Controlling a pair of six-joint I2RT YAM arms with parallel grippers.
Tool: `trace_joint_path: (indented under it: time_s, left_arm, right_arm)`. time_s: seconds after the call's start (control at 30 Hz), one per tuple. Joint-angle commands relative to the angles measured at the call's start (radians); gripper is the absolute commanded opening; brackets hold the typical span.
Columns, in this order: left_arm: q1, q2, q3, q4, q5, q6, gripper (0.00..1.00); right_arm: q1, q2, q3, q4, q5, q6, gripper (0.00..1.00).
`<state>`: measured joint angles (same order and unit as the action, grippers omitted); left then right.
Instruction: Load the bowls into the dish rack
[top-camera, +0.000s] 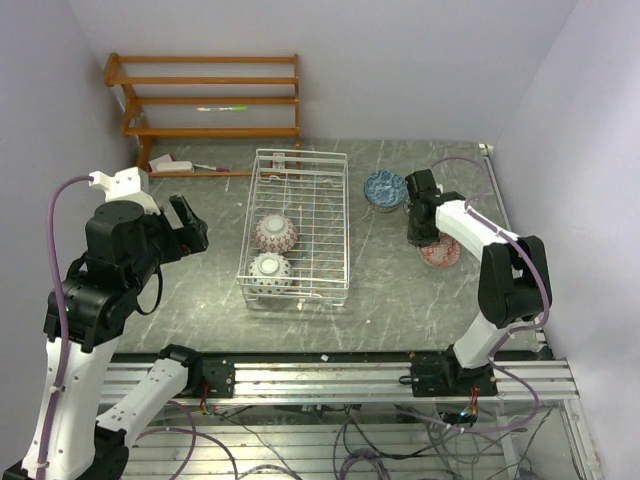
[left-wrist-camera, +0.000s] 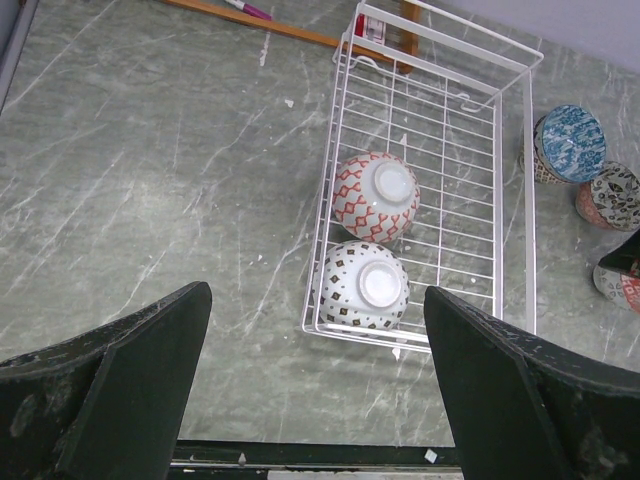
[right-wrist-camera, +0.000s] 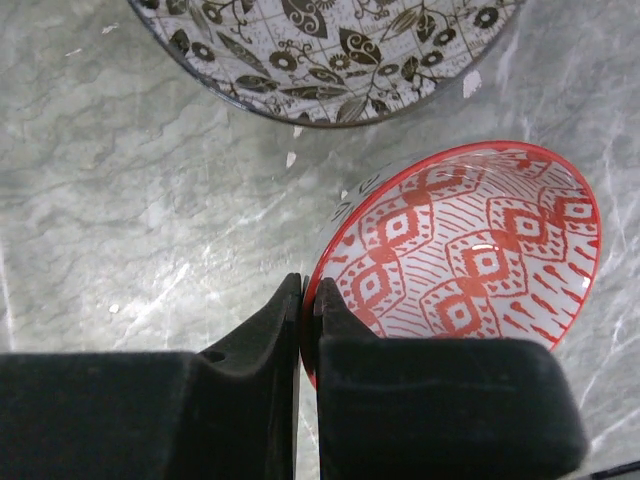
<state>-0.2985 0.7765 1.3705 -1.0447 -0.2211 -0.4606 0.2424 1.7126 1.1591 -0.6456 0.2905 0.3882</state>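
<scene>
The red bowl (right-wrist-camera: 470, 250) is being pinched at its near rim by the right gripper (right-wrist-camera: 303, 300), 1 finger inside, 1 outside, right of the dish rack (top-camera: 346, 225). The left gripper (top-camera: 190, 225) is being held spread, left of the rack, where 2 upturned bowls (left-wrist-camera: 362, 285) are lying.

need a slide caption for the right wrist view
Right jaws shut on the rim of the red-patterned bowl, grey-white floral bowl just beyond.
</scene>
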Motion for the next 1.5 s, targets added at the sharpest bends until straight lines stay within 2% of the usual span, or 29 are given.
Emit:
trace_joint_path:
  time_s: [0.0, 0.13, 0.27, 0.33, 0.47, 0.6, 0.8, 1.0, 1.1, 1.47]
  left_arm:
    - [-0.004, -0.007, 0.016, -0.005, -0.006, 0.007, 1.0]
    - [-0.004, 0.005, 0.039, -0.011, -0.003, 0.017, 0.99]
    - [-0.004, 0.017, 0.061, -0.01, 0.01, 0.021, 0.99]
    - [-0.004, 0.023, 0.071, -0.011, 0.018, 0.022, 1.0]
    - [-0.004, 0.032, 0.091, -0.006, 0.027, 0.024, 1.0]
    - [-0.004, 0.04, 0.117, -0.013, 0.023, 0.024, 1.0]
    - [-0.003, 0.043, 0.162, -0.039, 0.007, 0.024, 1.0]
    - [-0.003, 0.028, 0.159, -0.051, -0.007, 0.008, 1.0]
    - [-0.004, 0.02, 0.152, -0.055, -0.013, 0.004, 1.0]
    - [-0.004, 0.019, 0.137, -0.053, -0.025, 0.007, 1.0]
  right_arm:
    - [-0.003, -0.094, 0.073, -0.065, -0.01, 0.025, 0.0]
    - [0.009, -0.16, 0.196, -0.107, -0.135, 0.042, 0.0]
    - [0.115, -0.165, 0.392, -0.134, -0.211, 0.063, 0.0]
    - [0.155, -0.151, 0.467, -0.092, -0.307, 0.092, 0.0]
    - [0.208, -0.106, 0.553, 0.098, -0.509, 0.213, 0.0]
    - [0.245, -0.007, 0.631, 0.29, -0.617, 0.304, 0.0]
    - [0.245, 0.148, 0.649, 0.596, -0.756, 0.5, 0.0]
    - [0.297, 0.296, 0.716, 0.764, -0.767, 0.62, 0.0]
    - [0.308, 0.371, 0.696, 0.897, -0.765, 0.716, 0.0]
    - [0.342, 0.506, 0.603, 1.101, -0.658, 0.893, 0.0]
